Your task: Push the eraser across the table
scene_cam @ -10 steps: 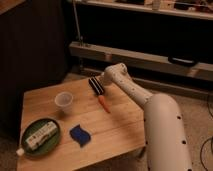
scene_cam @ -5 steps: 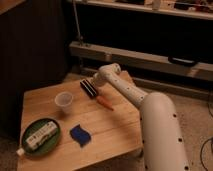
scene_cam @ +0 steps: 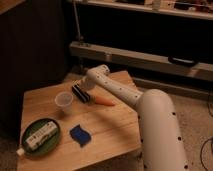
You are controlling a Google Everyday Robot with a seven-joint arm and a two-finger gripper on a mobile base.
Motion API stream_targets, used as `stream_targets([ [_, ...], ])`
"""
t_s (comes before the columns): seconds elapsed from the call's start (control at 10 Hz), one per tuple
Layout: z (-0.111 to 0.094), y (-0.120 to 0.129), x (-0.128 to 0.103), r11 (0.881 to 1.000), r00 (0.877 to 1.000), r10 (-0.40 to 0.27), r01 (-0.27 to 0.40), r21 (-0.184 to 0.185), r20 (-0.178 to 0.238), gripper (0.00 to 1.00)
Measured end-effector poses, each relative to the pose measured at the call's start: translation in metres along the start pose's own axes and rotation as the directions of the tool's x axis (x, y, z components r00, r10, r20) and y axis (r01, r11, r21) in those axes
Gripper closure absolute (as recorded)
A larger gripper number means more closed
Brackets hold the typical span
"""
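The eraser [scene_cam: 79,94] is a small, dark, stiff block. It looks light, with a flat underside that should slide easily over smooth wood, though a shove off its middle would likely spin it rather than carry it straight. No grasp is needed: the best contact is square on the middle of one long side.

It lies flat on the table [scene_cam: 115,125], just beside the cup [scene_cam: 63,101], on the cup's far side and a little toward the arm. It is close to the cup, but I cannot tell whether they touch.

The gripper [scene_cam: 86,87] sits low at the eraser's far end, farther from the cup than the eraser is, touching it or nearly so. I cannot tell whether the gripper is open or closed.

An orange toy carrot [scene_cam: 104,102] lies beyond the eraser from the cup, near but apart from it. A blue sponge [scene_cam: 80,135] and a green plate [scene_cam: 31,149] lie on the cup's near side, well apart from the eraser.
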Motion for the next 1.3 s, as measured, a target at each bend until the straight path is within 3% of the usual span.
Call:
stream_targets([
  [0.1,0.005,-0.003,-0.015,1.000,0.999,-0.030,0.030,-0.009,0.013,1.00],
  [0.4,0.000,-0.003,-0.020,0.999,0.999,-0.032,0.032,-0.022,-0.009,1.00],
  [0.7,-0.035,0.005,0.034,1.000,0.994,0.010,-0.011,-0.005,-0.112,1.00],
  [1.0,-0.061,0.031,0.097,0.998,0.976,0.058,-0.059,-0.002,-0.208,1.00],
  [1.1,-0.061,0.042,0.111,0.997,0.971,0.073,-0.075,-0.001,-0.227,1.00],
  [1.3,-0.051,0.050,0.117,0.997,0.969,0.077,-0.079,0.003,-0.234,1.00],
])
